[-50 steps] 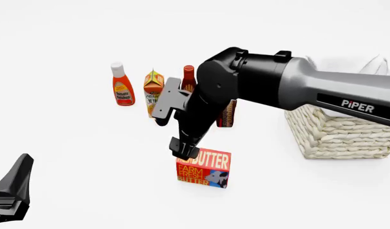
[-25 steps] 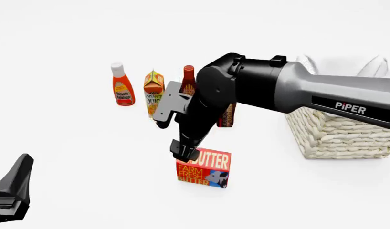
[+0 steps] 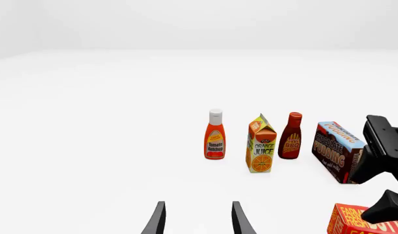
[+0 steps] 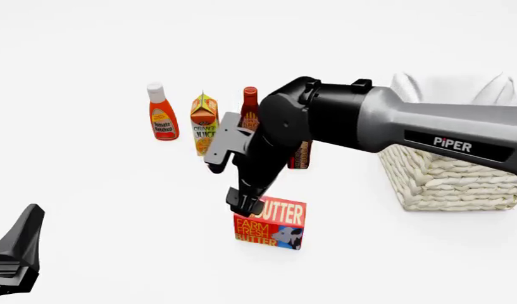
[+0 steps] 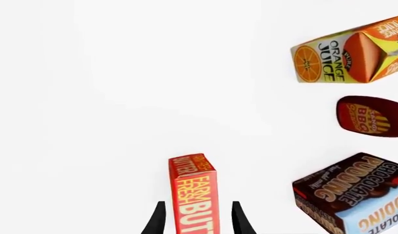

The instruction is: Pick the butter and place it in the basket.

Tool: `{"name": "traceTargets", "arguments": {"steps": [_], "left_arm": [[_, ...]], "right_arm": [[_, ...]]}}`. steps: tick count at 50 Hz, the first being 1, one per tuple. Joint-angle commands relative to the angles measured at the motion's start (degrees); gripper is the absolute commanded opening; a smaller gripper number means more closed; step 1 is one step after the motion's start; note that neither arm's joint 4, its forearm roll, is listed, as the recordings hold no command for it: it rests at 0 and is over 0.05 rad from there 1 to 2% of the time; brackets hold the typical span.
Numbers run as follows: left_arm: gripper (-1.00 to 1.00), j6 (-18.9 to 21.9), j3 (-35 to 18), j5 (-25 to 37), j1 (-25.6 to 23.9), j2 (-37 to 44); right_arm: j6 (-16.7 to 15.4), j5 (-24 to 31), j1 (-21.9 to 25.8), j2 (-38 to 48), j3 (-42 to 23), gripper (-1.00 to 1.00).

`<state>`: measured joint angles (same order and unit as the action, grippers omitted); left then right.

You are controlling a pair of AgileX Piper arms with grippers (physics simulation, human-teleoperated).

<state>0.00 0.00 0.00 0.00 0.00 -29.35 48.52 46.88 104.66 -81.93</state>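
On the white desk (image 4: 89, 69), the butter (image 4: 272, 224) stands upright near the middle, well apart from the wicker basket (image 4: 448, 177) at the right edge. The right pincer (image 5: 197, 217) is spread around the butter's top, a fingertip (image 5: 158, 219) on each side; all three views show this gap, and contact cannot be told. The front view shows the two fingers apart. The left pincer (image 3: 197, 219) hangs released near the front left corner. The left wrist view shows the tomato ketchup (image 3: 215, 134), orange juice carton (image 3: 262, 144), BBQ sauce (image 3: 291, 136) and chocolate pudding box (image 3: 338, 151) in a row.
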Motion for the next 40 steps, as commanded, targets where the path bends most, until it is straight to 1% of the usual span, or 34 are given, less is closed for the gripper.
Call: {"name": "traceTargets", "arguments": {"steps": [1, 16, 40], "left_arm": [[1.0, 0.0, 0.0, 0.0, 0.0, 0.0], [1.0, 0.0, 0.0, 0.0, 0.0, 0.0], [1.0, 0.0, 0.0, 0.0, 0.0, 0.0]], "right_arm": [[-0.1, -0.2, -0.4, 0.3, 0.4, 1.0], [0.5, -1.1, 0.0, 0.1, 1.6, 1.0], [0.3, -2.1, -0.6, 1.6, 1.1, 1.0]]}}
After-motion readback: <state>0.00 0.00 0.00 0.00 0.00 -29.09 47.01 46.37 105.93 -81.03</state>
